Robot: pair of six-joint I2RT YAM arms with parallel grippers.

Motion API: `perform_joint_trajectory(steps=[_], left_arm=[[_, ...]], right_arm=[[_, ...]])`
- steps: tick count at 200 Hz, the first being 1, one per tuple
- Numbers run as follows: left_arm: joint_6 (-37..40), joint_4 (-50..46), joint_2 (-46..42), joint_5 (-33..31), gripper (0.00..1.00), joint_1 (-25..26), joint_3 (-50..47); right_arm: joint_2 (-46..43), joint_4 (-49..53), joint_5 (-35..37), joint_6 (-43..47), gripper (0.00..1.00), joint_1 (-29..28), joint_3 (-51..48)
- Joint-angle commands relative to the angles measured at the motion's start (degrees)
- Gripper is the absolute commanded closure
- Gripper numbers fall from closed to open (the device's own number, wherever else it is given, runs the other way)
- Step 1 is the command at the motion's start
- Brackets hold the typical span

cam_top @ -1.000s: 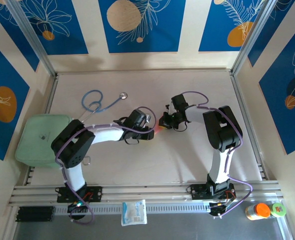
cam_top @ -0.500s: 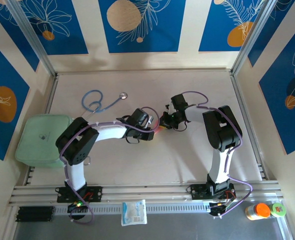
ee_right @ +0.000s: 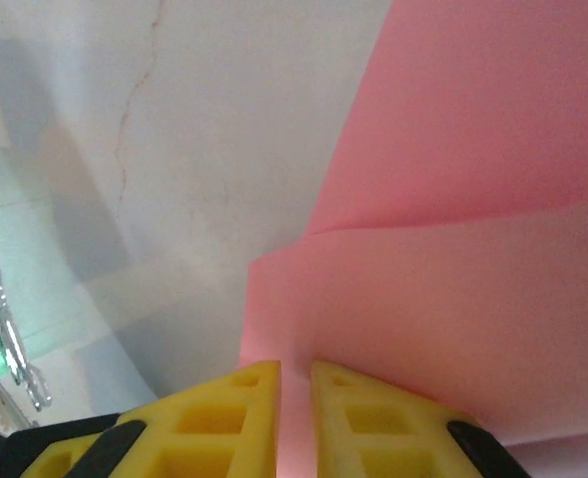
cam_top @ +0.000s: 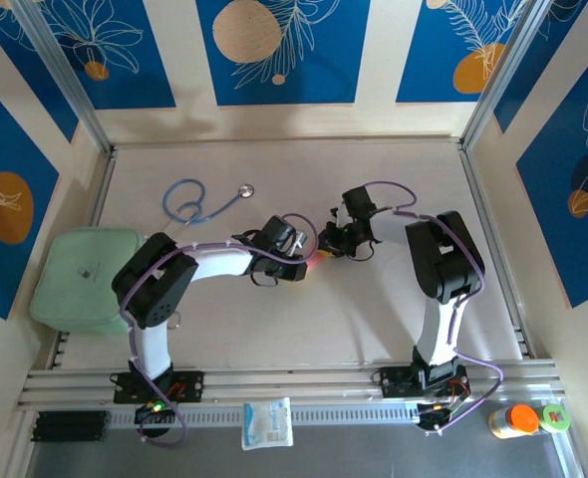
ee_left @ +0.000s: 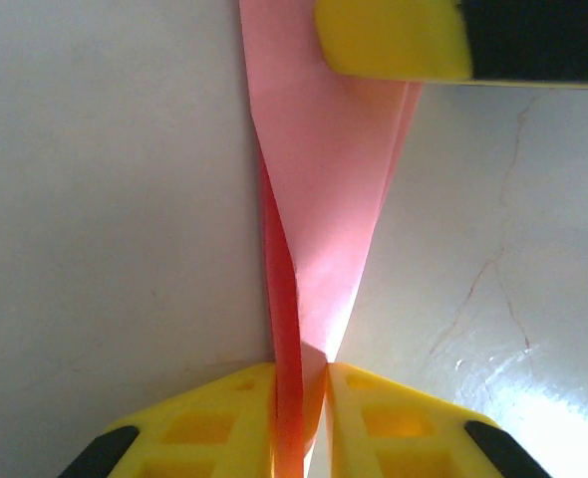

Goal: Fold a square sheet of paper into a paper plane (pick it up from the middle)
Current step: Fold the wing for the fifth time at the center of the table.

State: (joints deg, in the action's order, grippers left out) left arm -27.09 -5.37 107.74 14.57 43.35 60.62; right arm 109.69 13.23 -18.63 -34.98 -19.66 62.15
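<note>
Pale tabletop (cam_top: 224, 329) under blue flowered walls, and mid-table both arms meet on the sheet of paper (ee_left: 324, 199), folded to a narrow pink wedge. To crease it cleanly, both ends likely need holding in line and taut, with the layers squared before pressing. The left gripper (ee_left: 302, 383) is clamped on the pointed end; the right gripper (ee_right: 294, 383) straddles the far edge through a thin slit, pinching or loose, nobody can tell.

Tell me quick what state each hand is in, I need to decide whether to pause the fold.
Left hand: closed, pinching the folded pink paper.
Right hand: nearly shut over the paper; whether it grips cannot be told.
</note>
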Motion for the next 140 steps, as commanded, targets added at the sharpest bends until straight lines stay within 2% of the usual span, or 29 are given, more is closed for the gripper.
perform_joint_trajectory(steps=[1, 61, 140], left_arm=[[-0.72, -0.93, 1.41, 3.8, 0.81, 0.21, 0.1], [-1.45, -0.31, 2.2, 4.79, 0.82, 0.05, -0.17], [-2.07, -0.24, 2.91, 5.69, 0.82, 0.05, 0.05]], right_arm=[[-3.58, 0.5, -4.02, -1.11, 0.82, 0.47, -1.01], [-4.79, -1.77, -7.43, -2.93, 0.82, 0.26, -3.85], [-2.96, -1.98, -3.41, -5.56, 0.82, -3.31, -4.9]])
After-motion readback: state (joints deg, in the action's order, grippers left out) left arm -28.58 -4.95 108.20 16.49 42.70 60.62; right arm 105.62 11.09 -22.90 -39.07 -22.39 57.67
